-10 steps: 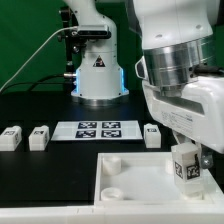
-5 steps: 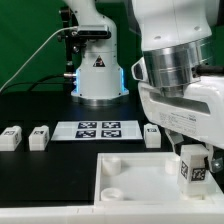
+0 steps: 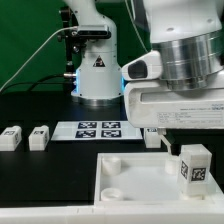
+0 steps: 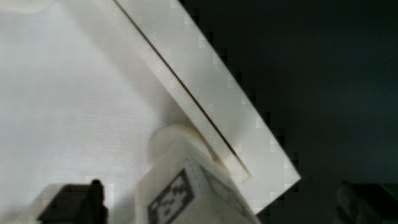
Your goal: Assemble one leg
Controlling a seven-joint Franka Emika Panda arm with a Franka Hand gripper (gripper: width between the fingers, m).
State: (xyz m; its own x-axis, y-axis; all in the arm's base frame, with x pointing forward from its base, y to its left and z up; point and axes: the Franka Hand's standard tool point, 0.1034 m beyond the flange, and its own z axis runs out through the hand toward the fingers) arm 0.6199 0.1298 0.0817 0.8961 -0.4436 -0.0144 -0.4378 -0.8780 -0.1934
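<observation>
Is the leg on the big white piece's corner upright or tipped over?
Upright: the leg stands tall on the white tray piece, sides vertical, tag facing the exterior camera. Whether it is socketed: cannot tell.

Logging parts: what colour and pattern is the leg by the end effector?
The leg is white with a black-and-white square tag; clearest in the exterior view.

The arm hides part of the leg beyond the tray, which runs off the frame — and the blurred wrist view cuts both fingers short.
</observation>
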